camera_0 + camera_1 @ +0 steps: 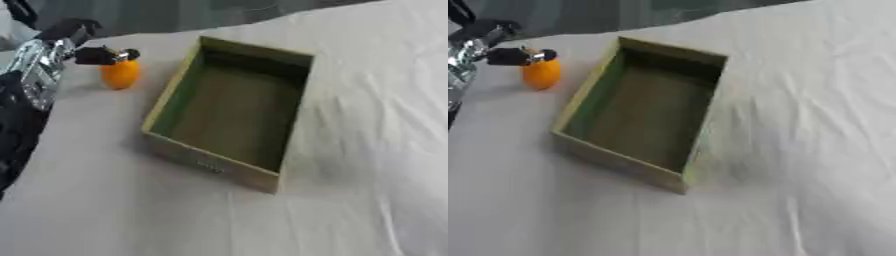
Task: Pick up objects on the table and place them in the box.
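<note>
Where the white cloth (pixel 350 100) runs toward its far left corner, stands upright on its end: one orange object (pixel 120 74), egg-shaped, long axis near vertical, narrower end uppermost. Sits just left of the box (pixel 213 165), apart from its left wall, near the far end of that wall. Counted: one orange object, one box, one hand in view. Lies open-topped and askew, long axis running from near edge to far edge and leaning rightward at the far end; green-lined inside, nothing in it. Reaches in from the upper left on a black and silver arm: left hand (pixel 87 52), fingers (pixel 112 55) extended rightward over the top of the orange object, touching or almost touching its tip. Cannot tell whether pinching or merely spread above it.
</note>
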`<state>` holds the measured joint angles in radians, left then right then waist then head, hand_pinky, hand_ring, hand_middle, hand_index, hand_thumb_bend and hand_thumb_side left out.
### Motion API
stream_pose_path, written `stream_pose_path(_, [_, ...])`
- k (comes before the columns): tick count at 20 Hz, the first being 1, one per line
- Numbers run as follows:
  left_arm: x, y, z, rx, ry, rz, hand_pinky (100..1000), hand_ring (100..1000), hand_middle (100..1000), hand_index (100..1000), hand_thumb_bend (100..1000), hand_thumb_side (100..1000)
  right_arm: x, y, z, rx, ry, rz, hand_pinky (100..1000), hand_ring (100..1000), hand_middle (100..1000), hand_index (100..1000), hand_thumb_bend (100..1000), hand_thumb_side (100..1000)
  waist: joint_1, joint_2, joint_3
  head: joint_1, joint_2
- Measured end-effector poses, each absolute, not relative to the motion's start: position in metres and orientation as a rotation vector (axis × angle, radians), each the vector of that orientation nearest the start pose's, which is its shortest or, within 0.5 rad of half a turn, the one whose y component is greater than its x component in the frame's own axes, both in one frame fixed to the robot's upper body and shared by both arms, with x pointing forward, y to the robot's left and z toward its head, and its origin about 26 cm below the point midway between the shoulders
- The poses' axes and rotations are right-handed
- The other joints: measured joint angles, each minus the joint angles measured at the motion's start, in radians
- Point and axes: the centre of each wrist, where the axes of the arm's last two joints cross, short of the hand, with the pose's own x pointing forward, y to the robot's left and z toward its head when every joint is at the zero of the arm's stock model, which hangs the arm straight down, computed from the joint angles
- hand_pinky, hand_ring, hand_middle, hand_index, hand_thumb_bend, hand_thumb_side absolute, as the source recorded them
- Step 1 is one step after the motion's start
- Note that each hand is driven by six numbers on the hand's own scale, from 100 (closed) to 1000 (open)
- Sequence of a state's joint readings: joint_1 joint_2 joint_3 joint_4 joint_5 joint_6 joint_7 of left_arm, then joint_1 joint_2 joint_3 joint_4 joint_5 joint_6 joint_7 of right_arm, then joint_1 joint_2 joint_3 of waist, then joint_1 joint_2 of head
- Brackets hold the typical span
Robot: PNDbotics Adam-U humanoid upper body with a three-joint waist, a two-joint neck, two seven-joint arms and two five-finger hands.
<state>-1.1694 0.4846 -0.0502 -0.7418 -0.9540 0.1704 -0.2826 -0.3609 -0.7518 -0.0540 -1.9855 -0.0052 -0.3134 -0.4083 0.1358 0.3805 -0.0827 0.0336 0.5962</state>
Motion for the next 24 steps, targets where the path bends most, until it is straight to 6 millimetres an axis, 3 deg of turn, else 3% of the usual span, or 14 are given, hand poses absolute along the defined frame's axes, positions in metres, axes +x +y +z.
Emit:
stream_pose_path(5, [0.5018, 0.2975, 0.2732, 1.102, -1.267, -1.01, 853, 883, 806, 916, 654, 732, 0.2944, -0.3212, 0.2727, 0.735, 3.367, -0.417, 753, 811, 795, 891, 100, 580, 0.0, 0.003, 0.0, 0.0, -0.002])
stream_pose_path(10, [0.502, 0.2979, 0.2723, 1.059, -1.238, -1.043, 849, 881, 787, 932, 536, 619, 0.2944, -0.3212, 0.2726, 0.739, 3.369, -0.41, 753, 811, 794, 889, 100, 579, 0.0, 0.007, 0.0, 0.0, -0.005])
stream_pose_path(24, [0.502, 0.2978, 0.2724, 0.988, -1.223, -1.06, 824, 864, 795, 898, 319, 480, 0.2946, -0.3206, 0.2716, 0.741, 3.377, -0.377, 754, 807, 788, 885, 100, 572, 0.002, 0.007, 0.0, -0.006, -0.009])
